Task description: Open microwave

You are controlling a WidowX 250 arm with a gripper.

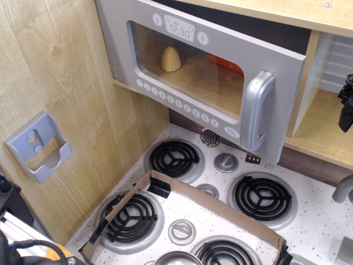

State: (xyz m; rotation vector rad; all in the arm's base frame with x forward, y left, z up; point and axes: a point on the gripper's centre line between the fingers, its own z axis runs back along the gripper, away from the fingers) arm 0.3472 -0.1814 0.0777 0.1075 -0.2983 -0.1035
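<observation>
The microwave (209, 61) hangs at the top centre, with a silver-grey door, a clear window, a clock display (177, 28) and a row of white buttons (182, 105). Its door stands ajar, the right edge with the chunky silver handle (257, 110) swung out from the cabinet. A yellow ribbed object (171, 59) and something orange (229, 65) show through the window. Only a black part of my gripper (346, 105) shows at the right edge, well apart from the handle. Its fingers are cut off by the frame.
A small grey pocket-shaped holder (38, 146) hangs on the wooden wall at left. Below is a toy stove with black coil burners (174, 157) (262, 197), silver knobs (225, 162) and a cardboard strip (215, 204). A wooden shelf (320, 132) lies right of the door.
</observation>
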